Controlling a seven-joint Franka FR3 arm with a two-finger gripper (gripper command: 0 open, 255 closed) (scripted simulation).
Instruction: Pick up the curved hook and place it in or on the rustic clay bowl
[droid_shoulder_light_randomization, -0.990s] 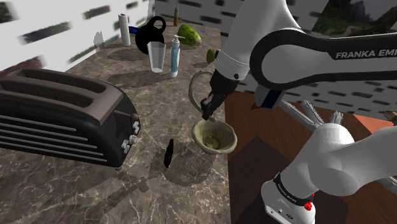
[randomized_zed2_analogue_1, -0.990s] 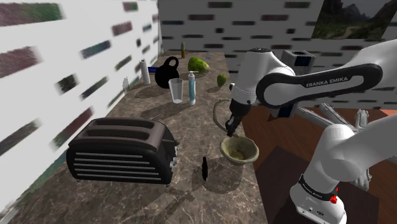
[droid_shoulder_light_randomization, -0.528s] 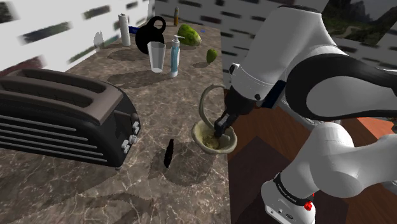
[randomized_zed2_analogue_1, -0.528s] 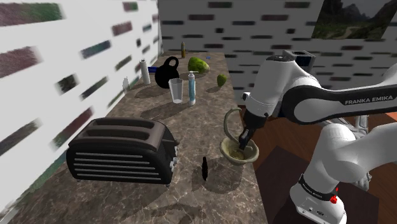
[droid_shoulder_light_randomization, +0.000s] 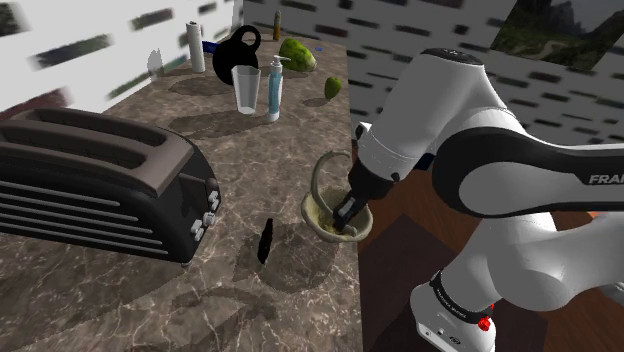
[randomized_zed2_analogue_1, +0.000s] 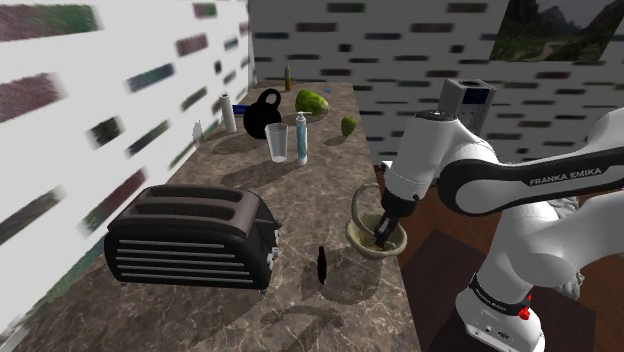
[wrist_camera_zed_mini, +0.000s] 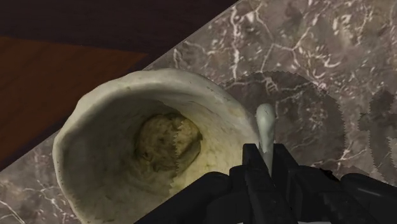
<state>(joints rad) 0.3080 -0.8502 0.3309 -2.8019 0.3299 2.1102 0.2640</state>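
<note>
**Hook lowered into the bowl, not yet released**

The gripper (droid_shoulder_light_randomization: 347, 212) is down at the mouth of the clay bowl (droid_shoulder_light_randomization: 362, 230), which stands on the marble counter (droid_shoulder_light_randomization: 250, 300) near its edge. The jaws are almost closed, with only a narrow gap, and they clasp the thin shank of the curved hook (droid_shoulder_light_randomization: 318, 176). In the wrist view the pale end of the hook (wrist_camera_zed_mini: 265, 123) stands out just past the gripper (wrist_camera_zed_mini: 267, 156), close to the bowl's wall (wrist_camera_zed_mini: 102, 127).

The hook is held by its straight part, so the big curve rises free over the bowl's rim on the toaster's side. I judge this is the reason for the low and tilted hand: when the fingers open, the hook should fall inside or rest on the rim and not slide onto the counter. If the lower end already touches the bowl's bottom, I cannot tell; the fingers hide it.

Counting now:
- one hook and one bowl
- one dark toaster (droid_shoulder_light_randomization: 100, 185)
- one small black bottle (droid_shoulder_light_randomization: 265, 240), upright between toaster and bowl
- one clear glass (droid_shoulder_light_randomization: 246, 88), with one pump bottle (droid_shoulder_light_randomization: 273, 88) just beside it
- one black jug (droid_shoulder_light_randomization: 240, 50)
- one white roll (droid_shoulder_light_randomization: 195, 45)
- two green fruits, one large (droid_shoulder_light_randomization: 297, 52) and one small (droid_shoulder_light_randomization: 333, 87)

All these stand well apart from the bowl, so they do not hinder the release.
</note>
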